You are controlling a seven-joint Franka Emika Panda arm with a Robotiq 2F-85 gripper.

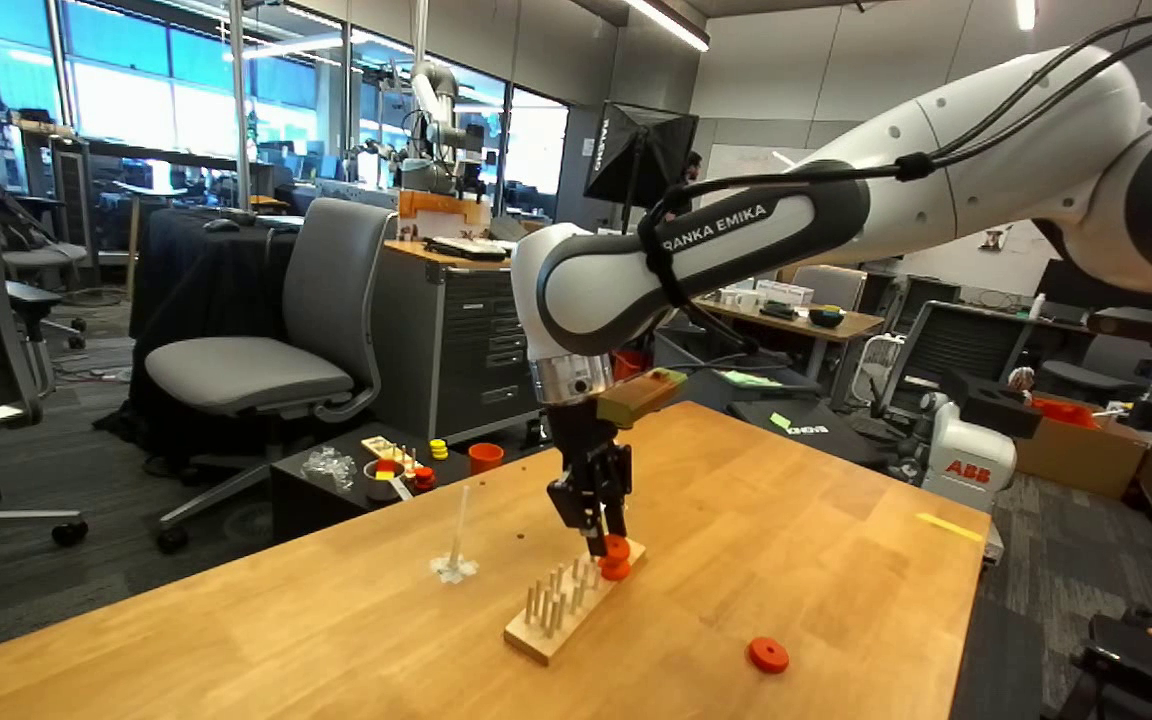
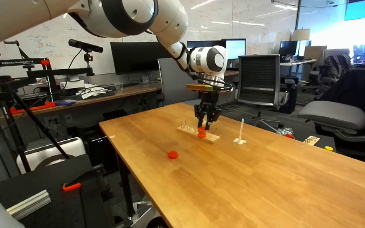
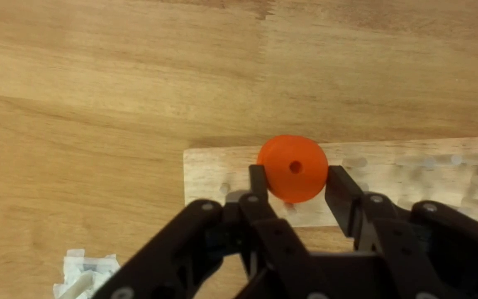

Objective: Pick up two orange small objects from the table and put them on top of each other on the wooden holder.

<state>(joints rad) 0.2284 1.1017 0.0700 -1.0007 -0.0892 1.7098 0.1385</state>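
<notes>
**Upper orange disc (image 3: 284, 174) gripped over lower orange disc (image 1: 615, 571) at one end of the wooden pegboard (image 3: 210, 168)**

The gripper (image 3: 296, 179) clamps the upper orange disc by its rim, a jaw at each side, with the central hole facing the wrist camera. Directly beneath, near a short end of the wooden pegboard, sits the lower orange disc. Whether the two discs touch cannot be determined; no peg tip shows in the hole.

The step is judged to be stacking: the rim grip seems chosen to leave the hole clear for a peg, and the lower orange disc presumably sits on one to serve as base. A loose orange disc (image 1: 768, 655) lies flat on the counter (image 1: 836, 540), between the wooden pegboard and the edge on the arm's side; a stack of two does not appear to need it. An upright rod (image 2: 241, 129) with a taped foot stands near the opposite edge, well apart.

The arm (image 1: 996, 190) slopes down from the right in an exterior view; its wrist bends so that the gripper points down at the wooden pegboard's end.
</notes>
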